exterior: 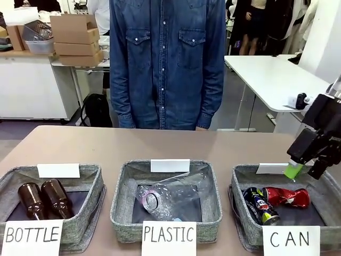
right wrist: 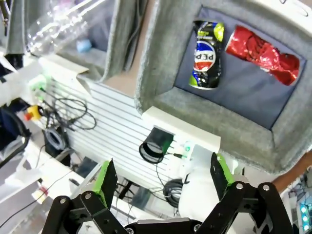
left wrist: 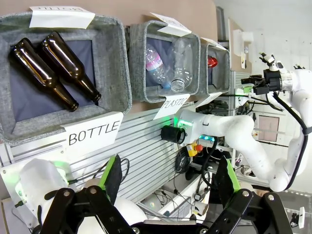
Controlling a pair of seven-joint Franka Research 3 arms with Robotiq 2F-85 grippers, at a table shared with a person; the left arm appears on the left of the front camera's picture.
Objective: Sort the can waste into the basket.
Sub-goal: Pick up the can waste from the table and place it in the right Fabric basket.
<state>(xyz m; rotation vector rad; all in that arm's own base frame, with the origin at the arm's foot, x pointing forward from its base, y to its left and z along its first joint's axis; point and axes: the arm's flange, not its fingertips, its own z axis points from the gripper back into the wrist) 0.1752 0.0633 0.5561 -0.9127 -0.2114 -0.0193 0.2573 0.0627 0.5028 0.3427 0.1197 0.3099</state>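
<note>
The crushed red can [exterior: 287,197] and the dark blue-black can [exterior: 261,205] lie side by side on the dark liner of the grey basket [exterior: 240,181] signed "CAN", at the table's right. My right gripper [exterior: 305,170] hangs open high above the basket's near side and holds nothing. In the right wrist view its green-padded fingers [right wrist: 106,181] spread wide, with the dark can [right wrist: 207,54] and the red can [right wrist: 263,48] below in the basket [right wrist: 161,73]. My left gripper [left wrist: 169,178] is open and holds nothing, well back from the baskets. The red can [left wrist: 212,61] shows far off.
The "PLASTIC" basket [exterior: 121,192] in the middle holds clear bottles [exterior: 170,197]. At the left, the "BOTTLE" basket [exterior: 96,186] holds two brown glass bottles [exterior: 45,198]. A person in a denim shirt [exterior: 168,64] stands at the far edge. Bare table lies behind the baskets.
</note>
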